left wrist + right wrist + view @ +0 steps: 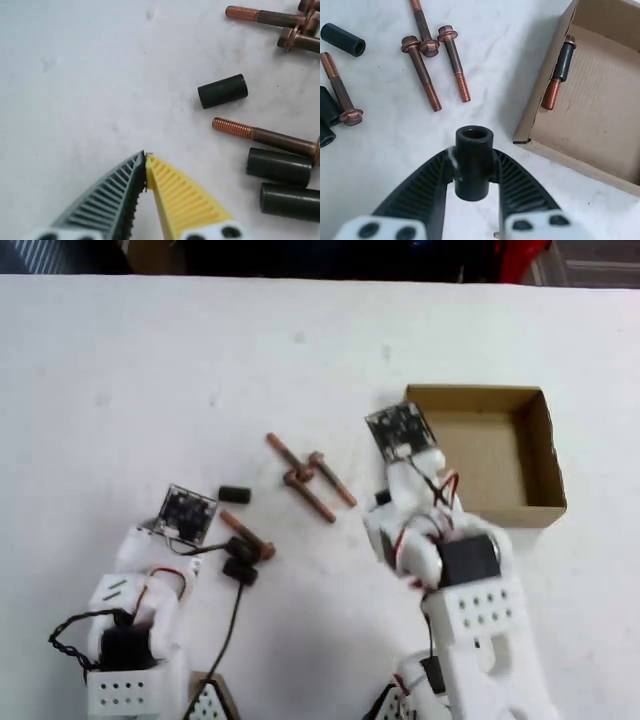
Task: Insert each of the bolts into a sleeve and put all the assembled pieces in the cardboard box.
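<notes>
At the left, the left gripper (pixel 145 159) sits empty, fingers pressed together, with three loose black sleeves (pixel 222 91) and a copper bolt (pixel 265 137) just to its right. Past three more bolts (pixel 422 72) in the middle, the right gripper (pixel 473 156) pinches a sleeve (pixel 474 142) upright beside the cardboard box (pixel 490 455), where one assembled piece (pixel 561 67) lies. A second assembly seems in hand, and it calls for the left gripper to open on a bolt and line it with that bore. No writing is readable anywhere.

Bolts (pixel 300 477) clustered centre, gap beside cardboard box (pixel 551 450)
</notes>
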Controlling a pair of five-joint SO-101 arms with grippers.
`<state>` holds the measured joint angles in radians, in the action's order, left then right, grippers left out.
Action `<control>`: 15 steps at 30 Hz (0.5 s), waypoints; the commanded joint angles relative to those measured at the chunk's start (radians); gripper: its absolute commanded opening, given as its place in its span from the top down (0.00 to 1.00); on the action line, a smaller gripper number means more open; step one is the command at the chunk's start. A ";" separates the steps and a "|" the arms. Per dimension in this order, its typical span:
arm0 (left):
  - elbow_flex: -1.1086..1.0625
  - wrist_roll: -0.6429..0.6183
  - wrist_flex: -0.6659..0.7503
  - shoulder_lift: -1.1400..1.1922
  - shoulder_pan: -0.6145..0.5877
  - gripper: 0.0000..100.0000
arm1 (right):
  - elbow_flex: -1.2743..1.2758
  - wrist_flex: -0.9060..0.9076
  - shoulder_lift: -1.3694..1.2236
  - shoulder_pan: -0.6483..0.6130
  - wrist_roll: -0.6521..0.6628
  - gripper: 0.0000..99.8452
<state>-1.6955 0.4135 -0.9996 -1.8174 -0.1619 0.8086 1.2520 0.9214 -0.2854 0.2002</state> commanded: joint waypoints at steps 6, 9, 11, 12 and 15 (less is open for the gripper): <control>0.005 0.008 0.021 -0.008 -0.012 0.98 | 0.255 -0.142 0.343 0.010 -0.003 0.98; 0.008 0.008 0.015 -0.008 -0.013 0.98 | 0.304 -0.180 0.354 0.012 -0.005 0.98; 0.021 0.058 -0.012 -0.008 -0.047 0.98 | 0.330 -0.213 0.354 0.012 -0.009 0.98; 0.040 0.118 -0.029 -0.008 -0.067 0.98 | 0.345 -0.229 0.357 0.012 -0.011 0.98; 0.074 0.206 -0.072 -0.008 -0.077 0.98 | 0.402 -0.291 0.360 0.012 -0.011 0.98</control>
<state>-1.6832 0.5562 -1.0380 -1.8174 -0.2248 1.1784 1.0464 1.2605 -0.2854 0.2002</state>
